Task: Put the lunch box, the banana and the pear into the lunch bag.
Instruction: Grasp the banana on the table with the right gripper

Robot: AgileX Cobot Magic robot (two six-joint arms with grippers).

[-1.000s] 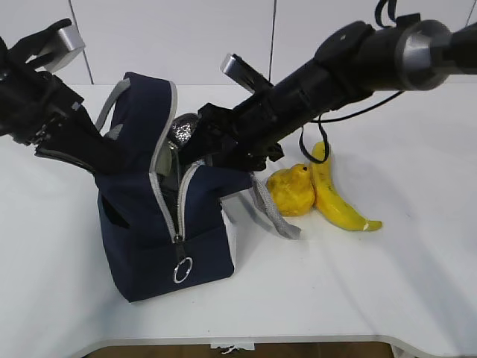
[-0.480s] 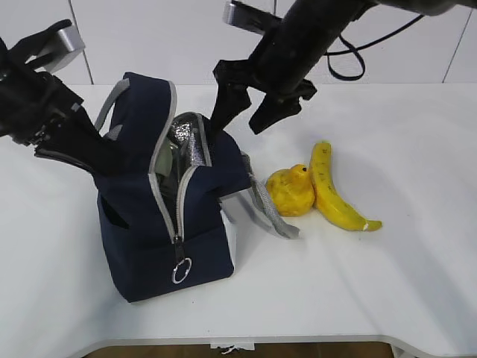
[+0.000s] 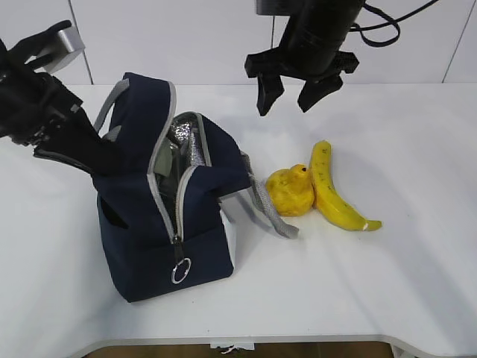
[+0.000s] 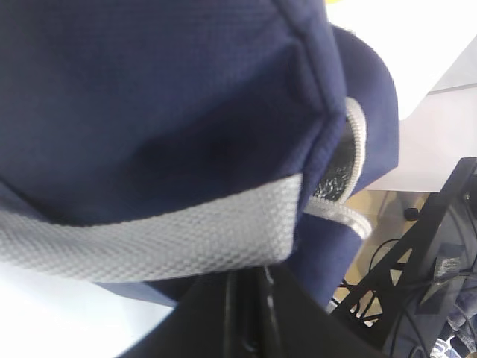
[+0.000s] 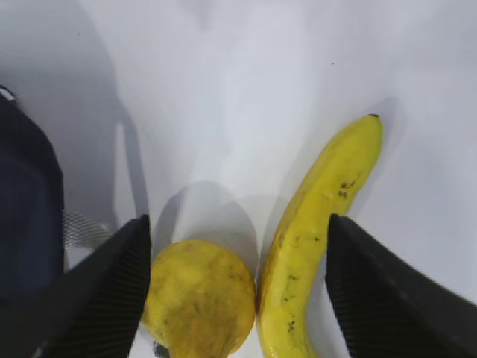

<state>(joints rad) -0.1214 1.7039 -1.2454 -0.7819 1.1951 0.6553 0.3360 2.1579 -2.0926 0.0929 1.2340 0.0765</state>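
Two fruits, pear (image 3: 290,191) touching banana (image 3: 333,189), beside lunch bag (image 3: 165,194).

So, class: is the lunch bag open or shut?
Open. The lunch bag's zipper is parted, silver lining shows inside, and the ring pull hangs low.

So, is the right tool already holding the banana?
No, the right tool hangs open and empty above the table, while the banana lies beside the pear.
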